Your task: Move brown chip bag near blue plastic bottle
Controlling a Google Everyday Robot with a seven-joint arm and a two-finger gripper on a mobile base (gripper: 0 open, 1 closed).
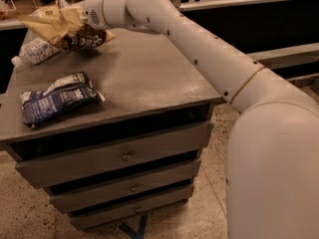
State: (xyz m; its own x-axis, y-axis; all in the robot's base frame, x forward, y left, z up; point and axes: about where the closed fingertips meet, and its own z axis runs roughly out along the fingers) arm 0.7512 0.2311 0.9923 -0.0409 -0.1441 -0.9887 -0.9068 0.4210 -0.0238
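The brown chip bag [49, 27], tan-yellow with a dark brown panel, hangs tilted at the far left corner of the grey cabinet top [144, 73]. My gripper [70, 15] reaches in from the right and is opening at the bag's upper edge. The bag's brown end rests on or just over the top. The blue plastic bottle [35, 51] lies on its side right beside the bag, to its lower left, partly covered by it.
A dark blue and white bag [57, 97] lies near the front left of the cabinet top. The cabinet has three drawers [124, 156] below. My white arm [209, 54] crosses the right side. A dark shelf runs behind.
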